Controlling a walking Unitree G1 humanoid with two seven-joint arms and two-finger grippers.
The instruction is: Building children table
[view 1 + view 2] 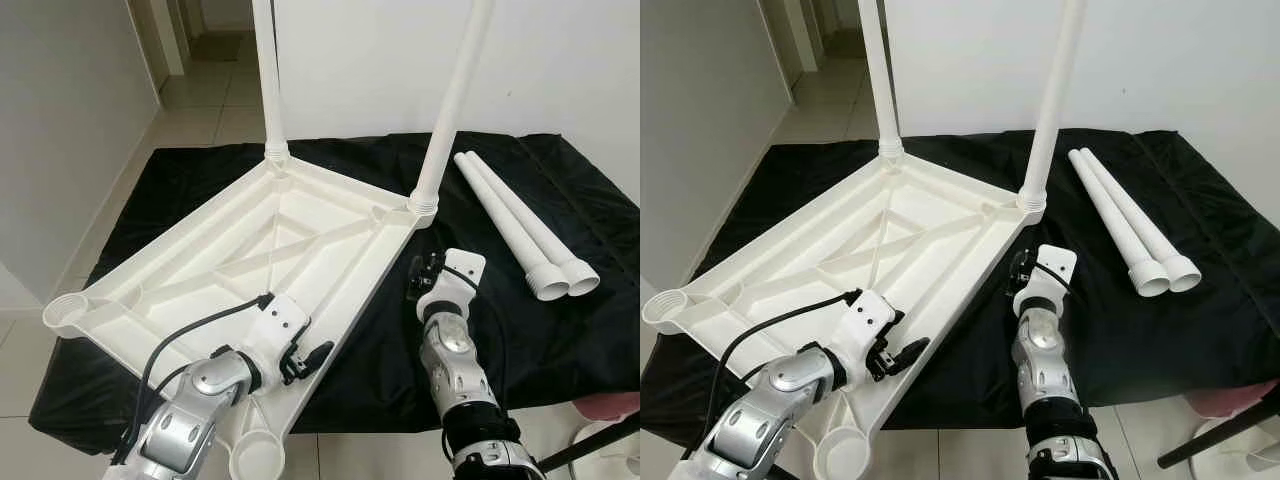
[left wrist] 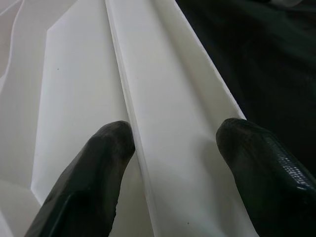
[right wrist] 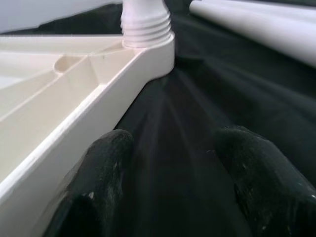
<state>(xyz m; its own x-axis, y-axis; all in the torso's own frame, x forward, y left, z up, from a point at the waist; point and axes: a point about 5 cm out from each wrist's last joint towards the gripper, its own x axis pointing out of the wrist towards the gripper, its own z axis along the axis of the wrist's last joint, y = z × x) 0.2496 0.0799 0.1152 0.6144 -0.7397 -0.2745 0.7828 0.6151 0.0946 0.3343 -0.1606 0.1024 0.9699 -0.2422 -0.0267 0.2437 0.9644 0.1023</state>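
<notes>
A white plastic tabletop (image 1: 200, 262) lies upside down on a black cloth (image 1: 560, 330). Two white legs (image 1: 268, 80) (image 1: 455, 100) stand screwed into its far corners. Two loose legs (image 1: 515, 220) lie side by side on the cloth at the right. Empty sockets (image 1: 65, 315) (image 1: 255, 462) show at the near corners. My left gripper (image 1: 305, 360) is open at the tabletop's near right edge; in the left wrist view its fingers (image 2: 111, 148) straddle the rim (image 2: 168, 98). My right gripper (image 1: 418, 275) hovers open over the cloth just right of that edge, aimed toward the threaded leg base (image 3: 147, 22).
A white wall stands behind the cloth, and a tiled hallway (image 1: 215, 50) opens at the far left. A pink object (image 1: 610, 405) and a black stand leg (image 1: 590, 445) sit on the floor at the near right.
</notes>
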